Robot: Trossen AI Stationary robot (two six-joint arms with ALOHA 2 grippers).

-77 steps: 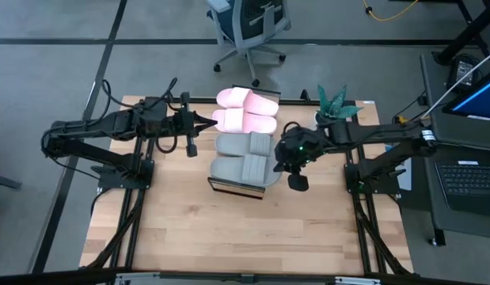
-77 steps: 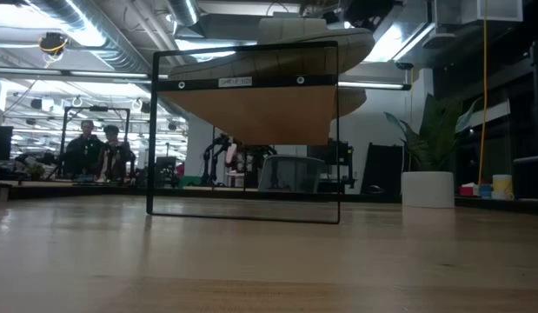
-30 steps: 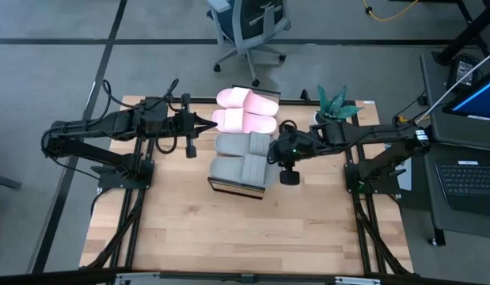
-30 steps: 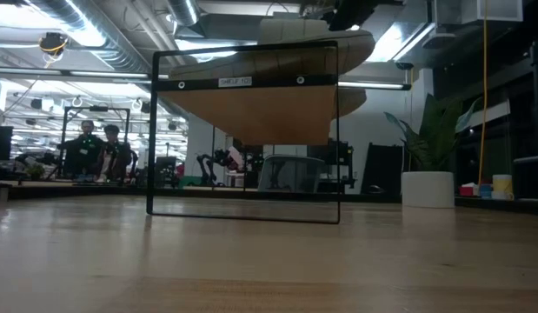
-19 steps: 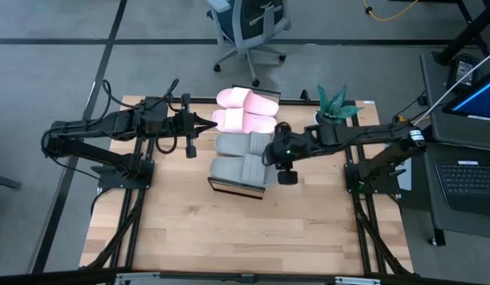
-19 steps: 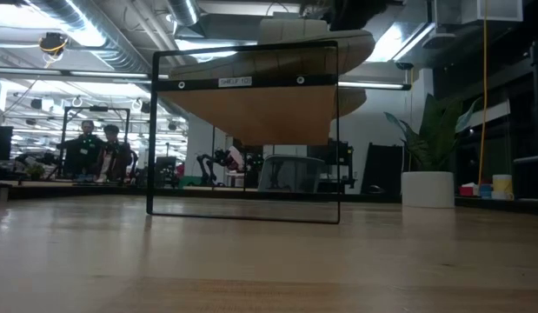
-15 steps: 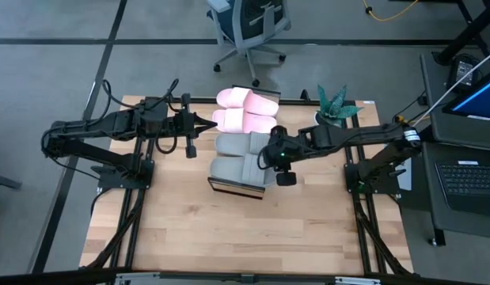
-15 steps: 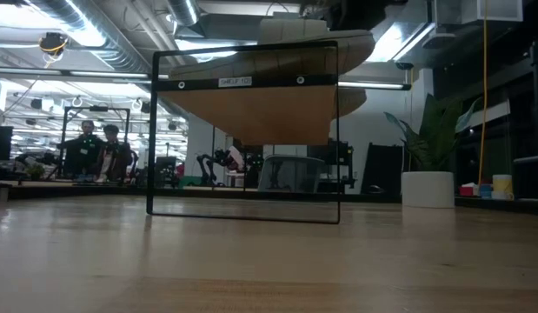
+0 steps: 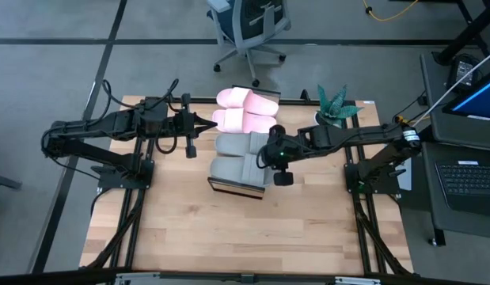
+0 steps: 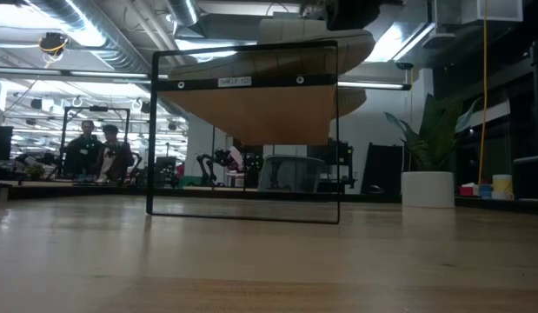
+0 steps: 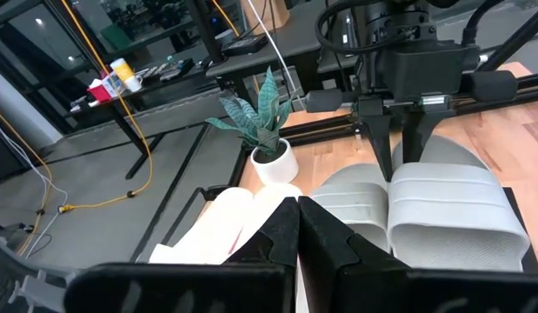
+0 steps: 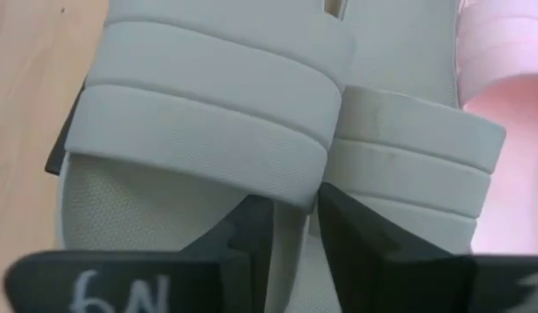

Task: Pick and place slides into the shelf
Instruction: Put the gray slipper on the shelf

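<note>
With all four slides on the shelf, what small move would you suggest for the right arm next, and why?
Probably nudge the front grey slide further onto the shelf: the right gripper sits with fingers parted by its strap, and its toe overhangs the shelf's edge.

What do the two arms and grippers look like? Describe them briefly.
Both arms are dark, jointed, with black cables looped along them. The left gripper has two black tapering fingers. The right gripper has black fingers too, and a small green light shows at its wrist.
</note>
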